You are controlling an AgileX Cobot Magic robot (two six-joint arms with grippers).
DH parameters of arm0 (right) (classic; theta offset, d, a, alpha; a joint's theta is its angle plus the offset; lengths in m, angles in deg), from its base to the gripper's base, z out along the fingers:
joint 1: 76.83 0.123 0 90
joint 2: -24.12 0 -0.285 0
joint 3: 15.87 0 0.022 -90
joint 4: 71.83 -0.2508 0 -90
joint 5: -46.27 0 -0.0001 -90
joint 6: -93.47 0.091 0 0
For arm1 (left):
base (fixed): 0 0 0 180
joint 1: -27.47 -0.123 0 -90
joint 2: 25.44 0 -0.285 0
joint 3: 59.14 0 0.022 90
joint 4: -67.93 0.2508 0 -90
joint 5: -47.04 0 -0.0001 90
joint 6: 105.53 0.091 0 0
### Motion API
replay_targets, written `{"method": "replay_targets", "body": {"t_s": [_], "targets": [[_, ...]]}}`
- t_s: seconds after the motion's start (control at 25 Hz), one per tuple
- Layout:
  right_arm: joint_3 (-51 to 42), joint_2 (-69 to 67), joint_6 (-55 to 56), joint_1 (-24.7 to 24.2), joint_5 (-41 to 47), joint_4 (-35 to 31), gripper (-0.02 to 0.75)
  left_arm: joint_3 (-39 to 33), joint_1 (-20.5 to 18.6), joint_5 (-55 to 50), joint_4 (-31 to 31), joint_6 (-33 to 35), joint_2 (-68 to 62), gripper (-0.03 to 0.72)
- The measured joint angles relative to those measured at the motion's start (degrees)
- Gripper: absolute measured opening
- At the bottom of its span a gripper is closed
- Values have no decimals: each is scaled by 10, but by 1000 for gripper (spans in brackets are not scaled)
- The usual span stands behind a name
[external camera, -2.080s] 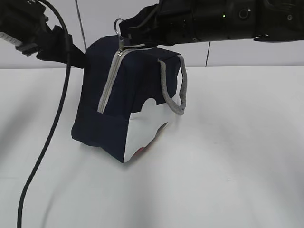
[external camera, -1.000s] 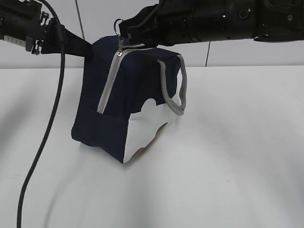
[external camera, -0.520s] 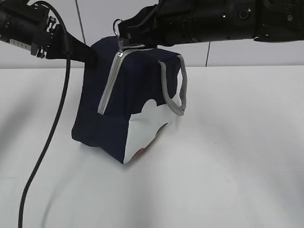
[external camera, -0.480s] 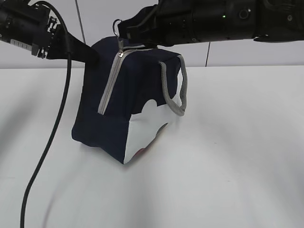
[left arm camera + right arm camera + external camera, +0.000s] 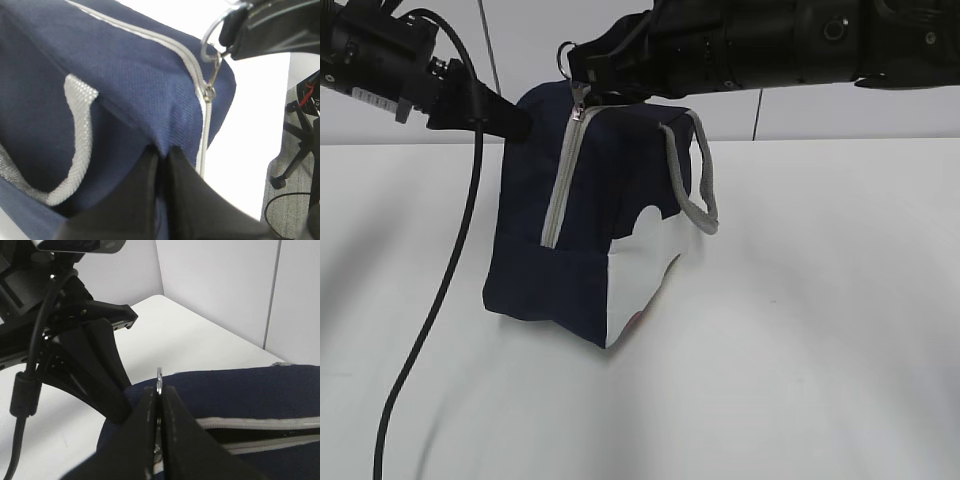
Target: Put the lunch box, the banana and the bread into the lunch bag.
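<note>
The navy lunch bag stands on the white table, its grey zipper running up the front face. My left gripper is shut on a fold of the bag's fabric at its upper left corner, with the fold pinched between the fingertips. My right gripper is shut on the metal ring pull above the bag's top. Behind the slider, a dark gap shows between the zipper tapes. The lunch box, the banana and the bread are out of view.
A grey webbing handle hangs down the bag's right side. A black cable droops from the left arm to the table's front. A wall stands close behind. An office chair base shows on the floor beyond the table.
My left gripper has moved in and closed on the bag's upper corner. The bag has shifted slightly right and stands more upright. The right gripper still holds the ring pull.
</note>
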State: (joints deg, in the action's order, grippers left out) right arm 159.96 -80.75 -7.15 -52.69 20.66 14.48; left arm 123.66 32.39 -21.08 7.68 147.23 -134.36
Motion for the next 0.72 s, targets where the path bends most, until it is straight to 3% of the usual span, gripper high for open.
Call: {"method": "replay_targets", "body": {"t_s": [0.72], "targets": [[14,0,28,0,7,0,-16,0,0,2,1,-6,0,7]]}}
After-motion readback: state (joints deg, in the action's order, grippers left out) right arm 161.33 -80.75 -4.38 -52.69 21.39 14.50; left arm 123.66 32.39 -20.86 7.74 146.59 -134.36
